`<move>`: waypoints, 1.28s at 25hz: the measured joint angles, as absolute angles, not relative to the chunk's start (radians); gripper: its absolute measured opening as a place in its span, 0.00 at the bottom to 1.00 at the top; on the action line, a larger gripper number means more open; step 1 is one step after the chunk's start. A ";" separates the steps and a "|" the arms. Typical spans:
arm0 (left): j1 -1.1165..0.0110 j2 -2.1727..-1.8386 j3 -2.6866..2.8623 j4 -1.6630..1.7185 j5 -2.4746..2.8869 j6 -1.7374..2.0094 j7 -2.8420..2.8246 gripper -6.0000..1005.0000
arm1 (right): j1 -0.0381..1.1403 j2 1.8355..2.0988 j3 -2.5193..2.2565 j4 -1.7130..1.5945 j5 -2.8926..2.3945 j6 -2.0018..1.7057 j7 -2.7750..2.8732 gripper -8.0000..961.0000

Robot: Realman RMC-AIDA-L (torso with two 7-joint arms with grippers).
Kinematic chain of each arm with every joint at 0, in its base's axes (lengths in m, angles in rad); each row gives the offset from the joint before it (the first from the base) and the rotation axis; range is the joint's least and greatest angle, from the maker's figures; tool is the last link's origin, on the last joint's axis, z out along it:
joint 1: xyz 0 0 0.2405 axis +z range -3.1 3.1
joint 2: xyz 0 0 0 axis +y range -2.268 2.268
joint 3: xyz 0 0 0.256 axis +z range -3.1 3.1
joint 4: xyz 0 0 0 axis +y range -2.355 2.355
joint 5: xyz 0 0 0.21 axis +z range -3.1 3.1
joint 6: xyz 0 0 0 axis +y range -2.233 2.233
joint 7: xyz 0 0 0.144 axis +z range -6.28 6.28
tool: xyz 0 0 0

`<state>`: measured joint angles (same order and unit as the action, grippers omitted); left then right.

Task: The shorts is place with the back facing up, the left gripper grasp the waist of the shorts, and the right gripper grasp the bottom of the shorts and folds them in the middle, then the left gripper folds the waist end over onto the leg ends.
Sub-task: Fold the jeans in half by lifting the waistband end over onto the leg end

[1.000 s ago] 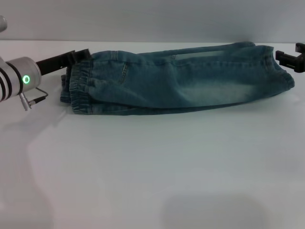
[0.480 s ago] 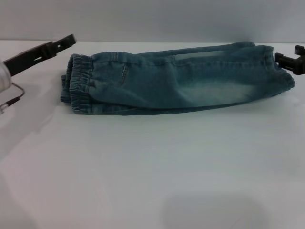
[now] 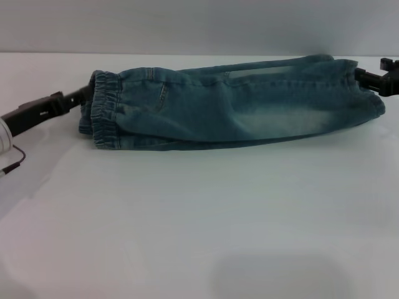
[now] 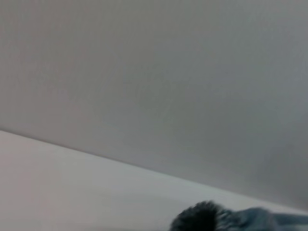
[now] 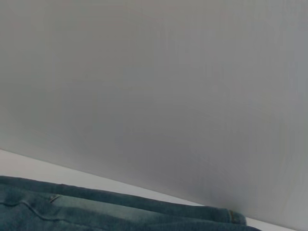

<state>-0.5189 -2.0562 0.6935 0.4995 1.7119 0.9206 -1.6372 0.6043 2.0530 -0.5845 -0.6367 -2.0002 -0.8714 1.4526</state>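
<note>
Shorts (image 3: 230, 106) lie folded lengthwise on worktop (image 3: 199, 218), between both grippers. Left gripper (image 3: 80, 96) touches the waist (image 3: 103, 115); right gripper (image 3: 368, 80) at the leg ends (image 3: 365, 93). Finger states: left cannot tell, right part open. Denim looks soft, floppy, light; the thick gathered waist band should give the best hold.

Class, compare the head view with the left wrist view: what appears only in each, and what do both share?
Only the head view shows the left gripper at the waist, the right gripper at the leg ends, and the shorts' whole folded length. The left wrist view adds nothing of its own. Both show denim, the white table and the grey wall.
</note>
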 joint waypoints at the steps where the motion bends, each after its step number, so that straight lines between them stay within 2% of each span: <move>1: -0.518 -2.058 0.694 0.496 1.712 0.909 -1.619 0.82 | 0.605 2.054 -0.585 -0.636 -2.000 -0.871 1.453 0.68; 16: -0.523 -2.052 0.706 0.430 1.714 0.885 -1.468 0.81 | 0.601 2.059 -0.586 -0.635 -2.000 -0.873 1.453 0.68; 22: -0.515 -2.048 0.610 0.439 1.704 0.993 -1.467 0.80 | 0.603 2.059 -0.587 -0.635 -2.000 -0.873 1.453 0.68; 27: -0.505 -2.025 0.618 0.435 1.712 1.037 -1.470 0.79 | 0.605 2.059 -0.588 -0.635 -2.000 -0.873 1.453 0.68; 32: -0.478 -2.017 0.664 0.439 1.715 1.065 -1.467 0.78 | 0.606 2.059 -0.588 -0.635 -2.000 -0.873 1.453 0.68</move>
